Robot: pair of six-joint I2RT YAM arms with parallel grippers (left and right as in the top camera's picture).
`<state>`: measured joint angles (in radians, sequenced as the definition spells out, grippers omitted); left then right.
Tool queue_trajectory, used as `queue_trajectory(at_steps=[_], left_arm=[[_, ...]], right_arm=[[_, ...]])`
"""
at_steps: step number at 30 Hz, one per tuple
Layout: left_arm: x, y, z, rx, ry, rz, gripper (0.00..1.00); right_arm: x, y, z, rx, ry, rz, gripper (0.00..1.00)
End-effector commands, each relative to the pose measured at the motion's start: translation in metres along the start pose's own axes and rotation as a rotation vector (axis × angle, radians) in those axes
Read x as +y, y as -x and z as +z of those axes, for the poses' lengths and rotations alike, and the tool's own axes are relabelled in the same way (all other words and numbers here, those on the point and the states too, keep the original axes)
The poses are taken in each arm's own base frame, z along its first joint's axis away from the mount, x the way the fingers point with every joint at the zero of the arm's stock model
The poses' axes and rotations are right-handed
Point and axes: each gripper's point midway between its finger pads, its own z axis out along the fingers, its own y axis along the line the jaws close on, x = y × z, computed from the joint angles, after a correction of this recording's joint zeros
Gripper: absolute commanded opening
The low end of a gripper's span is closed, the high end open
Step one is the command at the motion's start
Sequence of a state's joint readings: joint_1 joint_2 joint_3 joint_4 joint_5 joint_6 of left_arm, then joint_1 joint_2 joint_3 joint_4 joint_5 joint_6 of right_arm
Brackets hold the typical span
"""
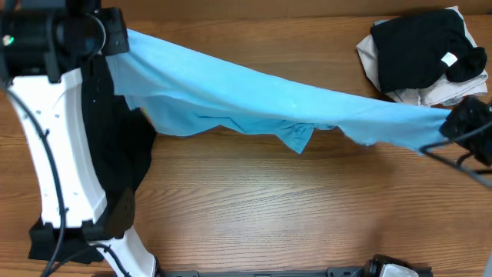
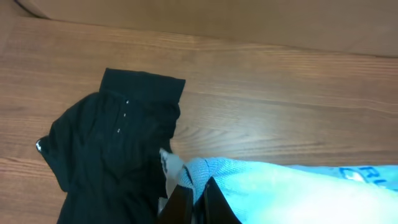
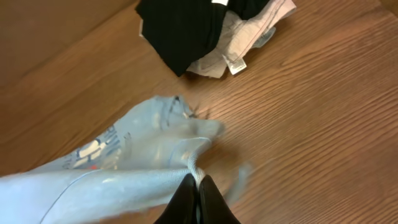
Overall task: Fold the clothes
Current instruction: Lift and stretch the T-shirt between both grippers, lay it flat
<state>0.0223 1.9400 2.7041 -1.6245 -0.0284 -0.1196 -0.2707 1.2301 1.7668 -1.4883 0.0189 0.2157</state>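
Note:
The light blue T-shirt (image 1: pixel 261 96) hangs stretched in the air across the table, from upper left to right. My left gripper (image 2: pixel 198 194) is shut on one end of it at the upper left; the shirt (image 2: pixel 298 190) fills the lower right of the left wrist view. My right gripper (image 3: pixel 198 186) is shut on the other end at the right edge; the shirt (image 3: pixel 124 162) trails to the left with white lettering and a pink-red mark showing. In the overhead view both grippers show at the ends of the cloth.
A pile of black and beige clothes (image 1: pixel 427 54) lies at the back right and shows in the right wrist view (image 3: pixel 205 31). A black garment (image 2: pixel 112 155) lies on the wooden table (image 1: pixel 292 215) under the left arm.

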Motion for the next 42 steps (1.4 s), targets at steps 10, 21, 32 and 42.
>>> queue_trajectory(at_steps=[10,21,32,42], left_arm=[[-0.006,-0.012,-0.087,-0.127,-0.083,0.033,0.04],[-0.007,-0.028,-0.071,-0.043,-0.088,0.039,0.04],[-0.009,-0.085,0.077,0.389,-0.052,0.043,0.04],[-0.025,-0.121,0.225,0.55,-0.056,0.092,0.04]], right_arm=[[0.002,0.009,-0.095,-0.28,0.078,-0.008,0.04],[0.0,-0.005,-0.077,-0.168,0.055,-0.062,0.04],[0.011,-0.017,0.034,0.184,0.058,-0.107,0.04],[0.02,-0.028,0.162,0.411,0.055,-0.122,0.04]])
